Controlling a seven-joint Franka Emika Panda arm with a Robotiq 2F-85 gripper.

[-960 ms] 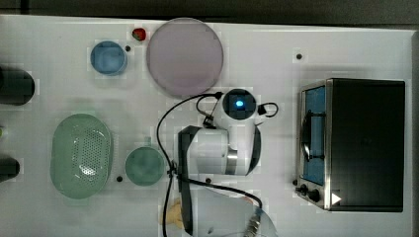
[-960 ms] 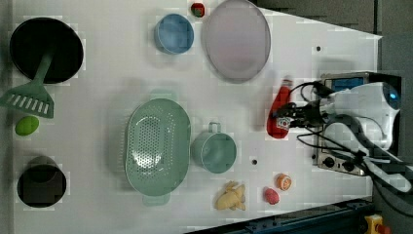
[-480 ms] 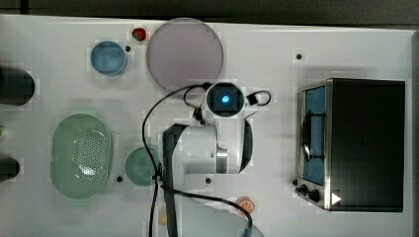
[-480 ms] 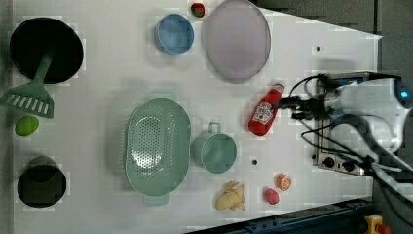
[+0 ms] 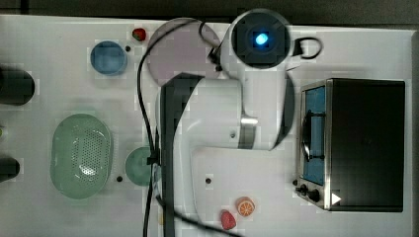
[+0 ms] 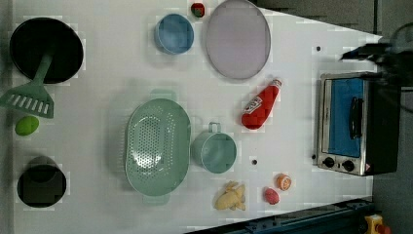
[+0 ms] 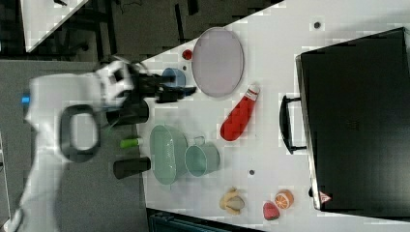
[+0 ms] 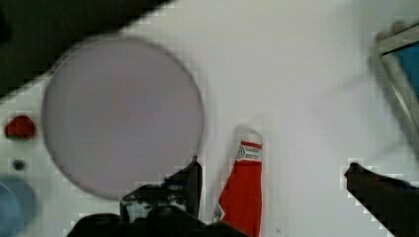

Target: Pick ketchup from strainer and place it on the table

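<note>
The ketchup, a red squeeze bottle with a white-and-red cap, lies on its side on the white table between the lilac plate and the toaster oven, cap toward the plate. It also lies free in the right view. My gripper is open and raised well above it; in the wrist view the bottle lies far below, beside one of the fingers. The gripper holds nothing. The mint-green strainer stands empty.
A teal mug stands beside the strainer. A lilac plate, a blue bowl and a strawberry lie at the far edge. A toaster oven stands by the ketchup. Small toy foods lie near the front.
One second ago my gripper held the ketchup near the oven. It let the bottle go onto the table, then rose and pulled away, open.
</note>
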